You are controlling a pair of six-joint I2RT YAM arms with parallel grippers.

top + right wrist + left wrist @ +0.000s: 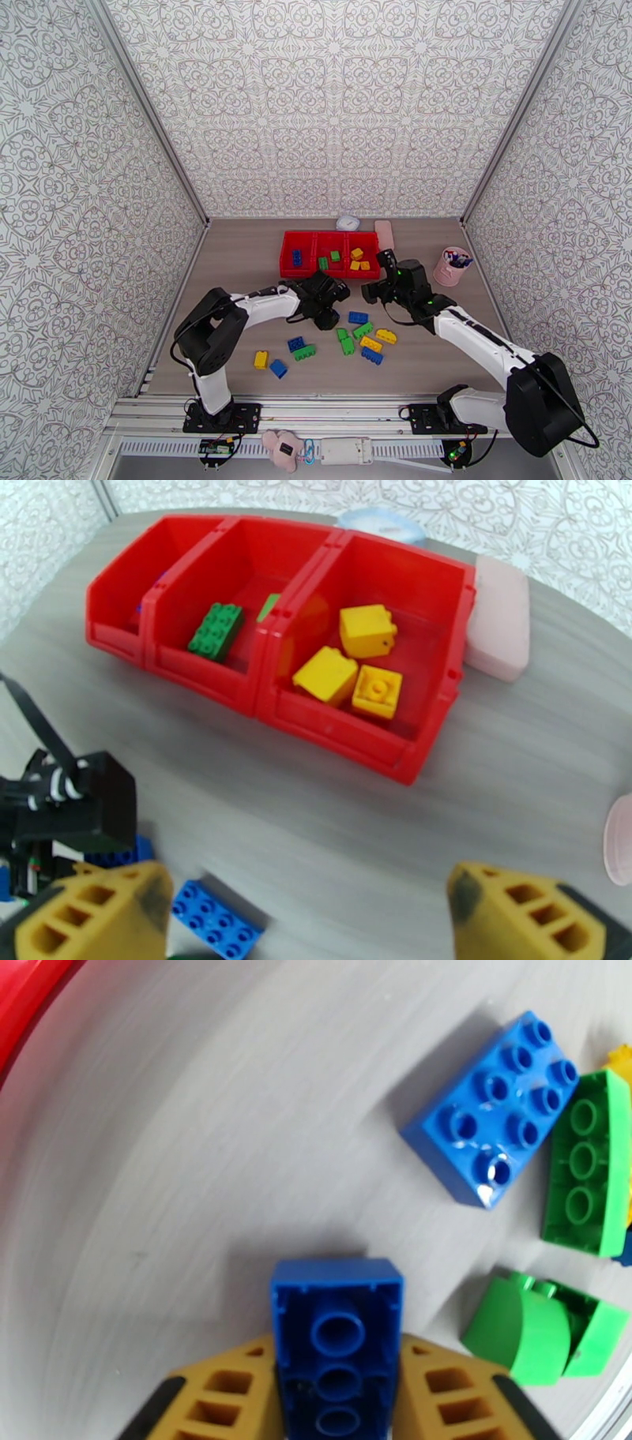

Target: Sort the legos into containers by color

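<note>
Here, the left gripper [338,1374] pinches a small blue studded plastic brick [337,1307], its hollow underside facing the wrist camera. The right gripper [308,894] hovers on the near side of the red three-bin plastic tray [340,726], fingers spread wide.

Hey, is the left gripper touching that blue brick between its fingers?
Touching. The left wrist view shows the blue brick clamped in the left gripper, with both fingers flush against its sides and no gap.
</note>
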